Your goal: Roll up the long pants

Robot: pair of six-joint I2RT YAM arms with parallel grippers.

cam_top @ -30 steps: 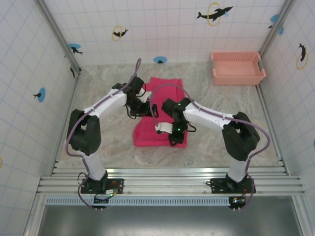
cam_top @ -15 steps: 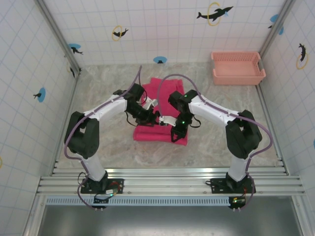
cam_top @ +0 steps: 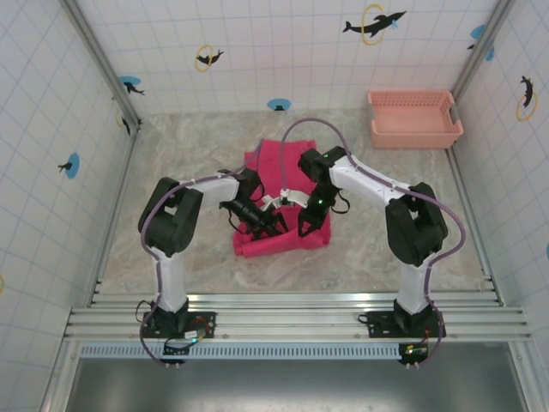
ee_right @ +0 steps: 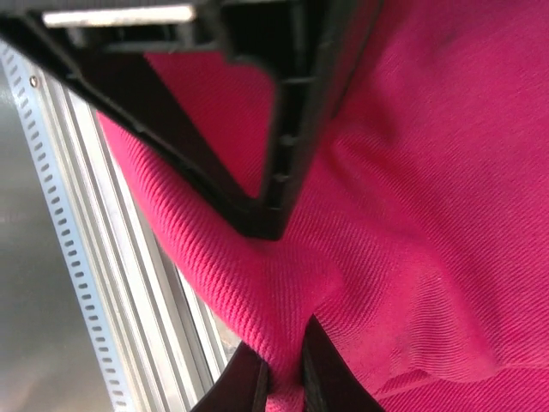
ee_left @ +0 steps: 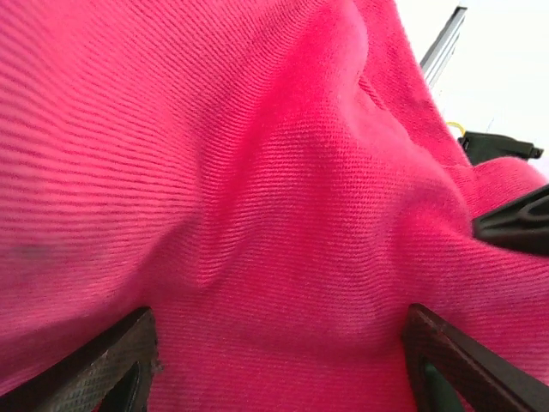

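Note:
The long pants [cam_top: 276, 176] lie folded as a bright pink-red pad in the middle of the table, with the near end bunched up. My left gripper [cam_top: 269, 225] is pressed into that near end. In the left wrist view its jaws stand wide apart, and the cloth [ee_left: 274, 215] bulges between its fingers [ee_left: 103, 369]. My right gripper [cam_top: 304, 225] sits just right of it, shut on a pinched fold of the pants [ee_right: 412, 215]. That fold runs between the two closed fingertips of the right gripper [ee_right: 283, 373].
A salmon plastic basket [cam_top: 414, 118] stands at the back right corner. Metal rails [cam_top: 292, 305] run along the near edge, and tiled walls close in both sides. Bare marble tabletop [cam_top: 171, 154] surrounds the pants.
My left gripper has swung from the pants' left side down to their near end beside the right gripper, and its jaws have narrowed somewhat. The near end of the cloth is more bunched.

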